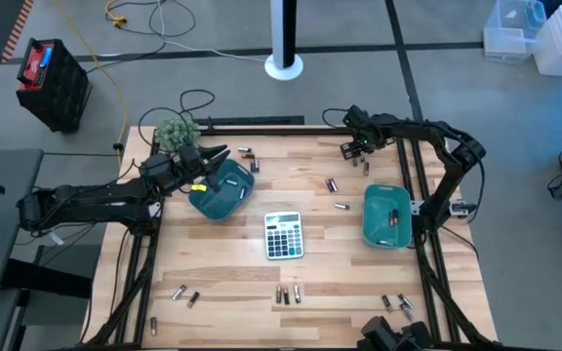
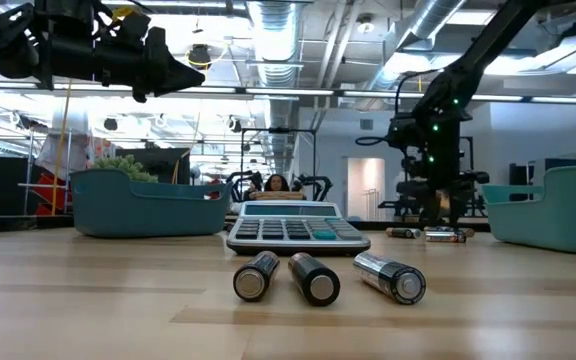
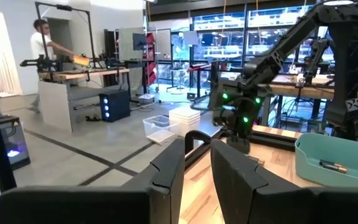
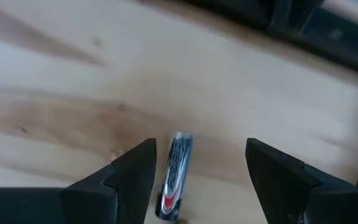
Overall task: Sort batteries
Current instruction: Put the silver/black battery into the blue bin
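Two teal trays [image 1: 220, 189] sit on the table, one at nine o'clock of the single grey calculator [image 1: 283, 234], the other [image 1: 386, 216] at three. Loose batteries [image 1: 289, 293] lie scattered: three in a row at six o'clock, roughly a dozen more around the edges, and at least two in the right tray.

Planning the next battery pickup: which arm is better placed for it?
Right. The right gripper hangs open low over the table with a battery between its fingers; the left gripper is raised above the left tray.
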